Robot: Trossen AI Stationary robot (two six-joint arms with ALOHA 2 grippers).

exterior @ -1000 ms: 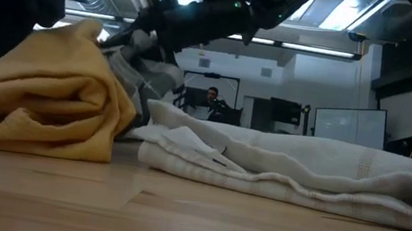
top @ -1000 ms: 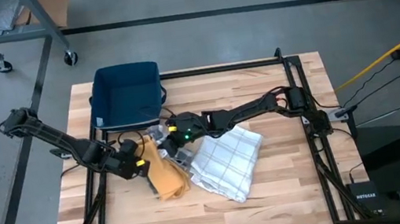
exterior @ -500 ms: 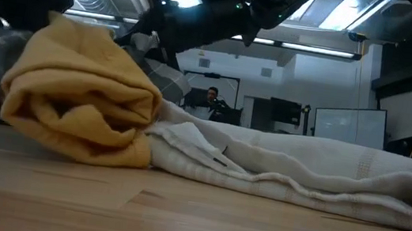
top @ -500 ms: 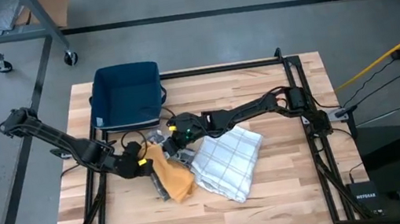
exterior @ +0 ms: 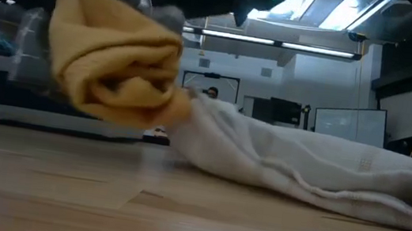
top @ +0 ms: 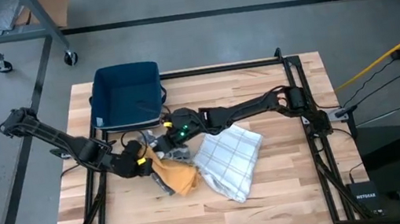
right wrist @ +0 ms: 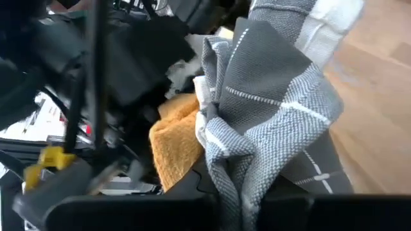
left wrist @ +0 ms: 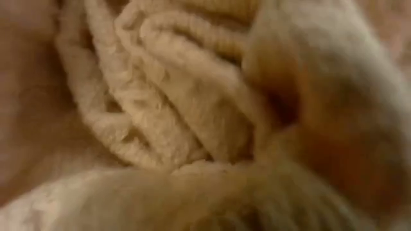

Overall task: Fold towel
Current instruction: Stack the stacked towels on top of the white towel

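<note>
Filling the left wrist view: yellow towel [left wrist: 192, 109].

Three towels were on the table [top: 289, 178]: one yellow towel [top: 176, 176], one grey checked towel [right wrist: 270, 122] and one white checked towel [top: 227, 159], the yellow and grey ones bunched just beside the white one. One blue bin [top: 128, 95] stood beyond the white towel, near the table's far edge. Two arms reached in, with two grippers: the left gripper [top: 144, 163] and the right gripper [top: 173, 134], both near the white towel.
</note>
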